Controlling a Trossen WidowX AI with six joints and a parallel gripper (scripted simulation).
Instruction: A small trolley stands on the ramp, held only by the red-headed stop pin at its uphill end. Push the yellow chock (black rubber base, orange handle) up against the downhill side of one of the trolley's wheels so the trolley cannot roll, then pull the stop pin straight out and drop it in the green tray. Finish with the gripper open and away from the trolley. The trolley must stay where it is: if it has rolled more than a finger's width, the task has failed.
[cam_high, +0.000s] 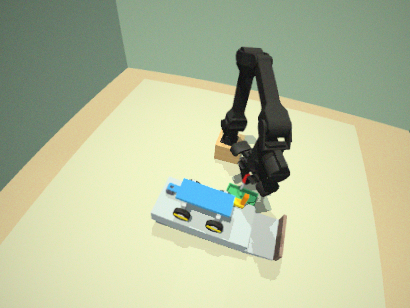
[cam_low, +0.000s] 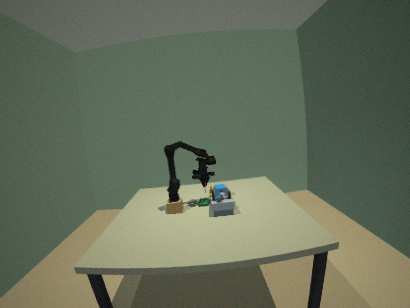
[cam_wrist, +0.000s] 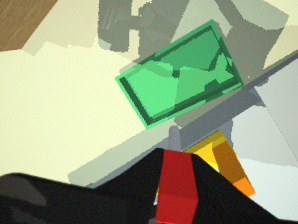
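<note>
My gripper (cam_high: 246, 177) (cam_low: 204, 183) (cam_wrist: 175, 158) is shut on the red-headed stop pin (cam_high: 245, 179) (cam_wrist: 177, 180), whose grey shaft points down. It holds the pin in the air near the green tray (cam_high: 233, 189) (cam_low: 203, 202) (cam_wrist: 155, 90); in the wrist view the shaft's tip shows just outside the tray's edge. The blue trolley (cam_high: 206, 197) (cam_low: 220, 188) stands on the grey ramp (cam_high: 237, 236) (cam_low: 221, 208). The yellow chock (cam_high: 239, 202) (cam_wrist: 202, 152) with its orange handle is on the ramp at the trolley's downhill end, on the tray side. The deck hides whether it touches a wheel.
A brown end board (cam_high: 281, 237) stands at the ramp's low end. The arm's wooden base block (cam_high: 226, 152) (cam_low: 174, 206) (cam_wrist: 22, 20) is behind the tray. The ramp's side edge runs close beside the tray.
</note>
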